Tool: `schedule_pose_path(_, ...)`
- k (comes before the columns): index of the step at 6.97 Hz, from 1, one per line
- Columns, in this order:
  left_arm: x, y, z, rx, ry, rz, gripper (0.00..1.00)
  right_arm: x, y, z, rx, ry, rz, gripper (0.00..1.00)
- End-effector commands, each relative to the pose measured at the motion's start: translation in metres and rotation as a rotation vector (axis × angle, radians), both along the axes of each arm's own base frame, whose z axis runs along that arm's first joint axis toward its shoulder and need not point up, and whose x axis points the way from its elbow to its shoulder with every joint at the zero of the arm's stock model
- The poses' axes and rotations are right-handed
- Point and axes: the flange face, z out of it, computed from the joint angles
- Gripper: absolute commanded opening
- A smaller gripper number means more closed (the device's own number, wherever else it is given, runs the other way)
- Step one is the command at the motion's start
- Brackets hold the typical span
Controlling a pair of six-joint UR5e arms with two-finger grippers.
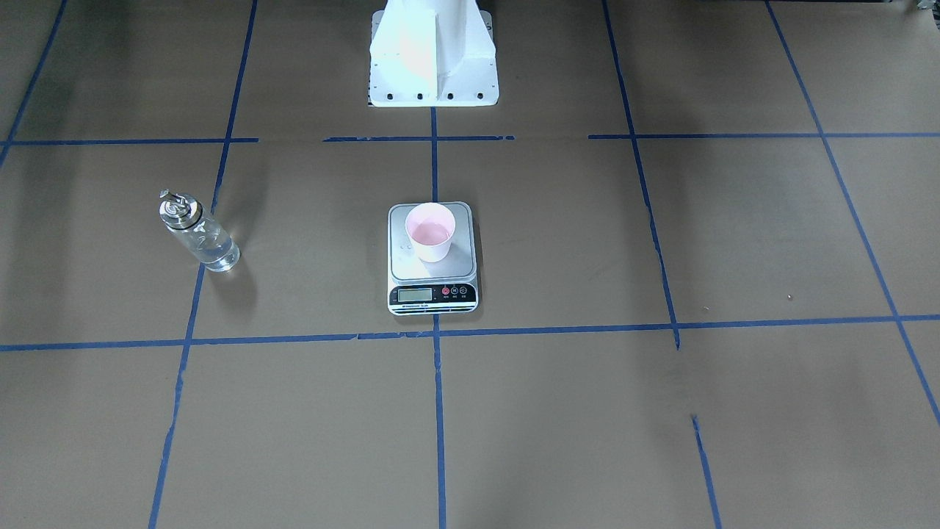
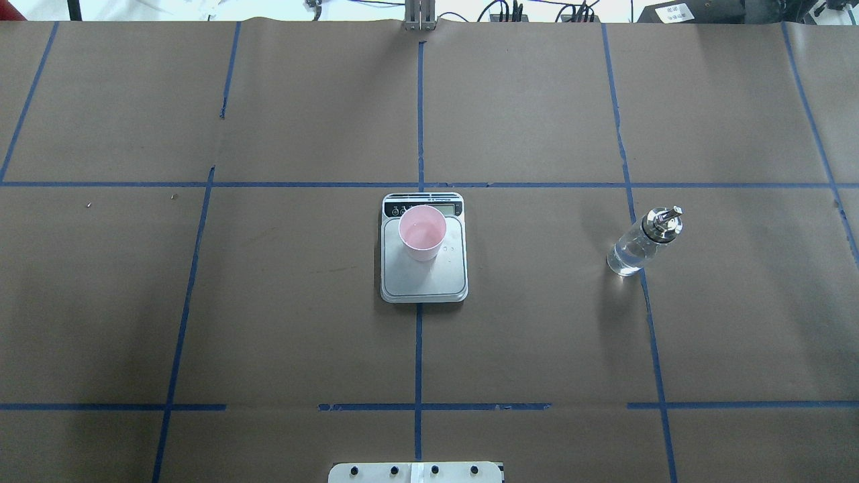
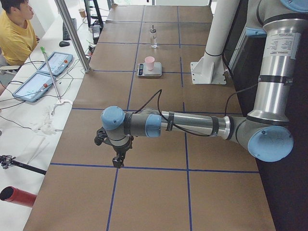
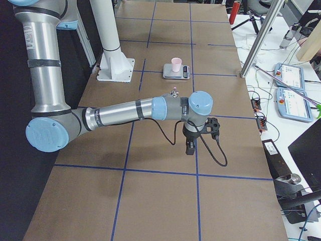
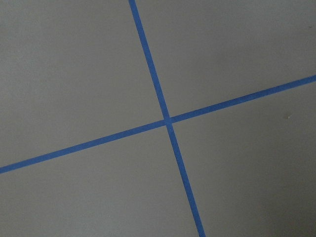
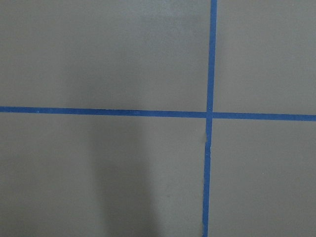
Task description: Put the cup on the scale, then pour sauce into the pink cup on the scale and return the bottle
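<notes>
While each arm hangs low over the table (image 1: pixel 587 404) at its own end, left gripper (image 3: pixel 117 161) and right gripper (image 4: pixel 190 149): whether open or closed cannot be told. Cup (image 1: pixel 429 232): upright on scale (image 1: pixel 433 273). Bottle (image 1: pixel 200 236): upright on the robot's right, well apart from the scale, holding clear sauce (image 1: pixel 214 251).

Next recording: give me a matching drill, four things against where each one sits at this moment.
Things:
1. cup
2. scale
3. bottle
4. left gripper

Places:
A. upright, on the robot's right side of the table
B. on top of the scale
C. over the table's end on the robot's left
D. on the centre tape line, display facing away from the robot

Pairs: 1-B, 2-D, 3-A, 4-C
</notes>
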Motion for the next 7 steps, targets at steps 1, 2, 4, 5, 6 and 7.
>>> schedule_pose_path(1, 0.0, 0.003, 0.001, -0.031, 0.005, -0.003, 1.0, -0.002, 0.002, 0.002, -0.001, 0.003, 0.005, 1.0)
schedule_pose_path(2, 0.0, 0.002, -0.001, -0.018, 0.005, -0.001, 1.0, -0.012, 0.017, 0.028, -0.05, 0.009, -0.018, 1.0)
schedule_pose_path(4, 0.0, 0.003, -0.019, 0.007, 0.007, -0.002, 1.0, -0.015, 0.019, 0.024, -0.042, -0.001, -0.023, 1.0)
schedule_pose_path(5, 0.003, 0.007, -0.015, 0.0, 0.039, -0.002, 1.0, -0.015, 0.018, 0.015, -0.015, 0.001, -0.021, 1.0)
schedule_pose_path(6, 0.003, 0.009, -0.024, 0.014, 0.047, -0.003, 1.0, -0.014, 0.015, 0.009, 0.014, 0.002, -0.02, 1.0)
schedule_pose_path(7, 0.003, 0.008, -0.022, 0.009, 0.05, -0.002, 1.0, -0.015, 0.015, 0.009, 0.014, 0.003, -0.021, 1.0)
